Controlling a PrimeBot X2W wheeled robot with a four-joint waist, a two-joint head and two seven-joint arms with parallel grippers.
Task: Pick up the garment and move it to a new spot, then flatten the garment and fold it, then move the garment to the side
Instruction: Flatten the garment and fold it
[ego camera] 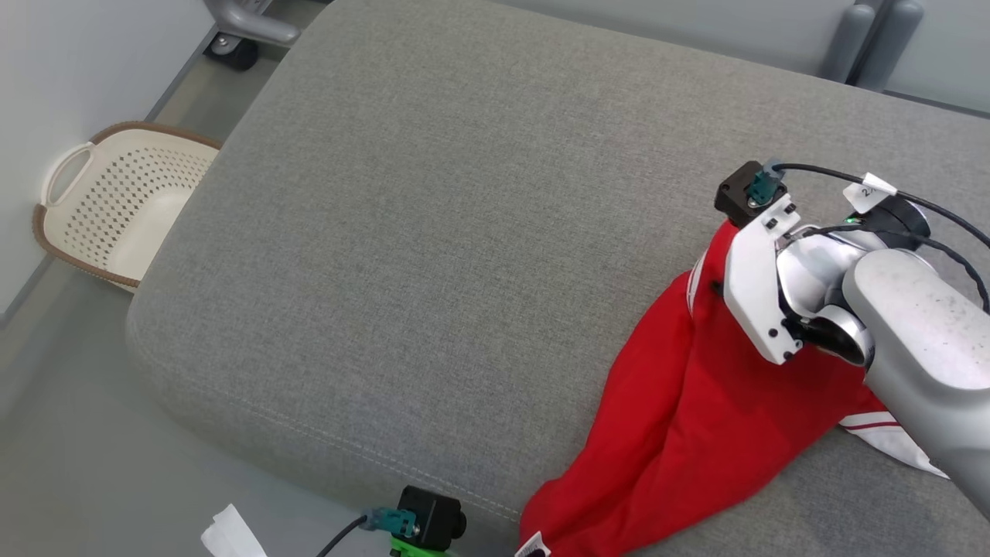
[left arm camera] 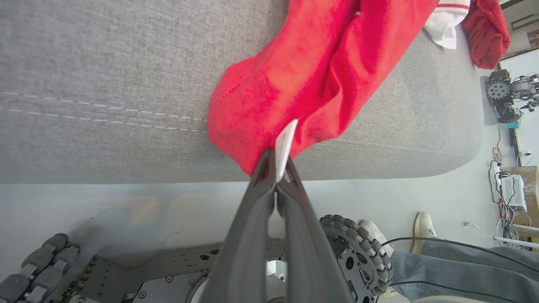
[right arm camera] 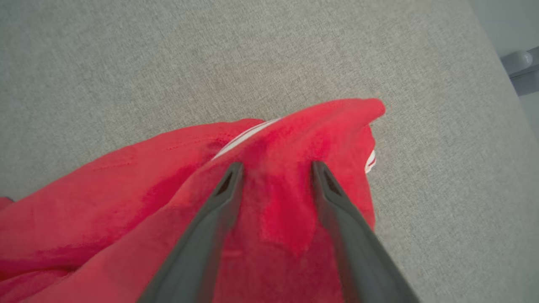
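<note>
Head view gives us the red garment (ego camera: 696, 433) bunched on the near right part of the grey cushion (ego camera: 433, 232), its lower end spilling over the front edge. In the left wrist view our left gripper (left arm camera: 276, 158) is clamped on that hanging end, just beside a white label (left arm camera: 285, 143). In the right wrist view our right gripper (right arm camera: 276, 168) has its fingers apart, astride a raised ridge of cloth near the garment's far end, gripping nothing yet.

We judge the left bite to be thin: a hard pull could drag the hem out, and the overhanging cloth might then slide to the floor (ego camera: 62, 433). If the right fingers close on this ridge, they may catch only the top layer, so the garment would lift twisted rather than spread. Pressing too deep could also snag the upholstery.

The cushion is coarse woven fabric with a stitched seam along its front, soft and likely grippy. A cream basket (ego camera: 116, 205) sits by the wall at left. A person's shoes (left arm camera: 423, 225) stand near our wheeled base (left arm camera: 358, 252).
</note>
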